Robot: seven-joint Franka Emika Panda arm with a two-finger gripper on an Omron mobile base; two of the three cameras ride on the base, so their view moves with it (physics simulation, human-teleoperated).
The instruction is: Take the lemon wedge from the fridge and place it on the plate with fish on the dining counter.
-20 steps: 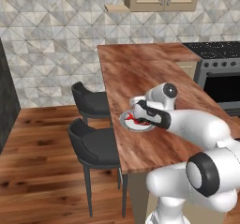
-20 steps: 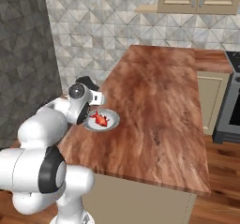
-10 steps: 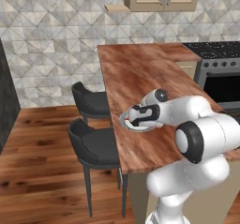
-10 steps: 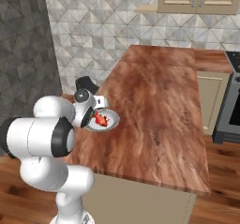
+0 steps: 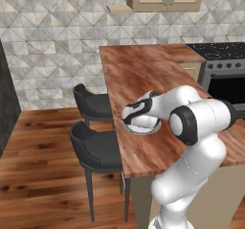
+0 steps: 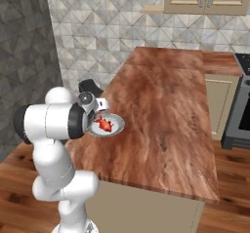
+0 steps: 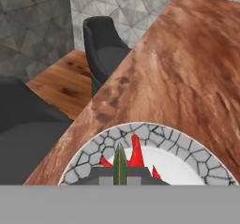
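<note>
The jaws are closed on a thin green-yellow sliver, judged to be the lemon wedge (image 7: 120,164), which stands upright between the finger tips in the hand view. The gripper (image 7: 120,174) hangs low over the near-left part of the plate (image 7: 197,148), a white dish with a grey mosaic rim. The red fish (image 6: 104,124) lies on the plate's centre, just beyond the wedge. The plate sits near the left edge of the dining counter (image 6: 161,110), beside two dark stools (image 5: 95,146). The arm folds back on itself so the hand reaches the plate from the base side; this keeps the wedge above the dish, not the bare wood. The step in hand appears to be the placement, and release should follow only once the wedge is clear of the fish.
</note>
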